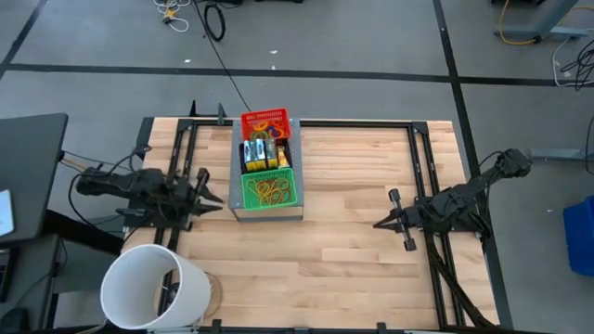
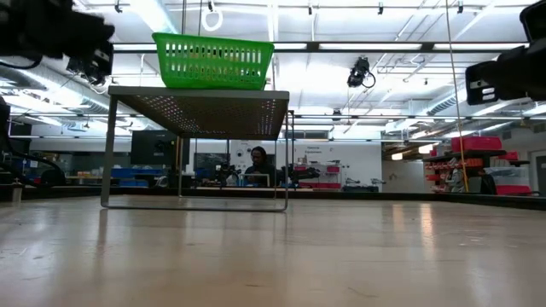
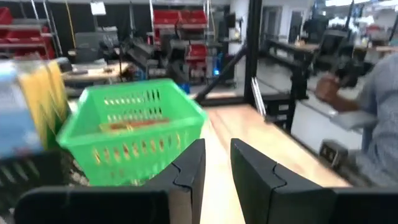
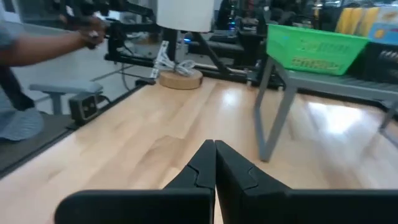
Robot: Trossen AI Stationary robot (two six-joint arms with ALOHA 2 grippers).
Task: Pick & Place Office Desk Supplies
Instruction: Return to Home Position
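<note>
A grey metal stand [image 1: 234, 199] sits at the table's far middle. It carries a red basket [image 1: 265, 122] and a green basket [image 1: 270, 190], both holding rubber bands, with yellow-and-blue boxes [image 1: 261, 153] in a dark tray between them. My left gripper [image 1: 212, 192] hovers just left of the stand, level with the green basket [image 3: 134, 134], and is open [image 3: 216, 168] on nothing. My right gripper [image 1: 378, 224] is shut [image 4: 214, 158] and empty. It floats over bare table to the right of the stand and points toward it.
A large white bucket [image 1: 153, 286] stands at the near left corner beside a round wooden disc [image 4: 180, 79]. Black frame rails [image 1: 422, 167] run along the table's left, right and far sides. A person's arm [image 4: 43, 46] shows beyond the table. Bare wood lies between the stand and my right gripper.
</note>
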